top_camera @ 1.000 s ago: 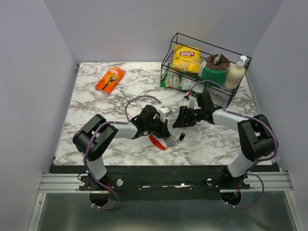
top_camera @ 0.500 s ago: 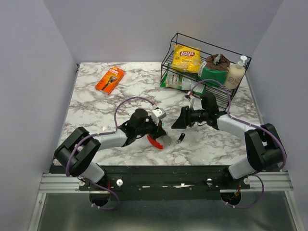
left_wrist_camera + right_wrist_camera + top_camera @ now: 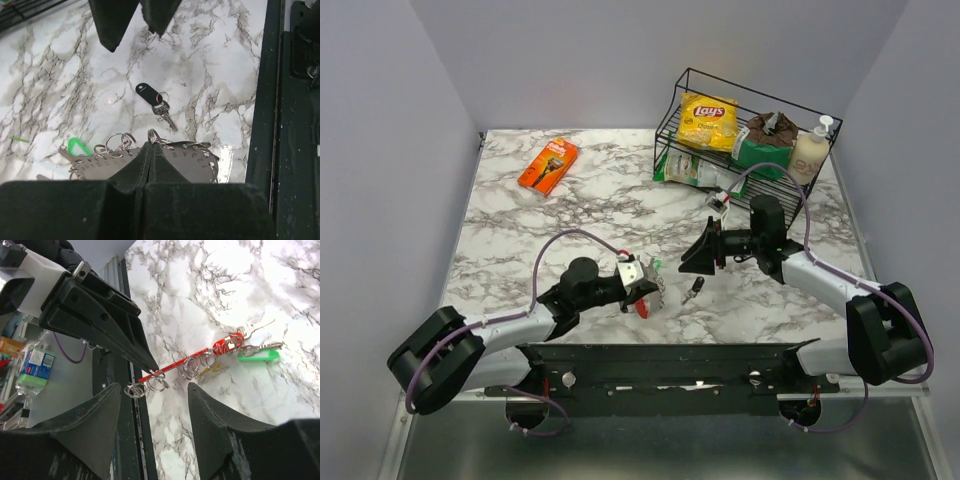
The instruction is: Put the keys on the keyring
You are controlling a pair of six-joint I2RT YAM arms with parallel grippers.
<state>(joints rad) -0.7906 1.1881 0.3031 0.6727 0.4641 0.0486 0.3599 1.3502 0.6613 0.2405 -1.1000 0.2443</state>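
Observation:
My left gripper [image 3: 642,289] is shut on the keyring [image 3: 640,305], a grey numbered plate [image 3: 195,157] with a red edge [image 3: 180,365] and several split rings, held raised above the marble near the table's front edge. A green-headed key [image 3: 257,356], a red-headed key [image 3: 227,345] and a yellowish key [image 3: 210,372] hang at its far end. A loose black-headed key [image 3: 155,100] lies on the marble between the grippers; it also shows in the top view [image 3: 695,290]. My right gripper [image 3: 692,258] is open and empty, facing the keyring from the right, fingers [image 3: 210,410] apart.
A black wire basket [image 3: 680,100] at the back right holds a Lay's bag [image 3: 708,120], a brown-green pack and a lotion bottle [image 3: 808,155]. An orange razor pack [image 3: 548,165] lies at the back left. The black front rail [image 3: 265,100] runs beside the keyring.
My left arm has drawn back toward the near left, carrying the keyring closer to the front edge. My right gripper has risen. The black-headed key has not moved.

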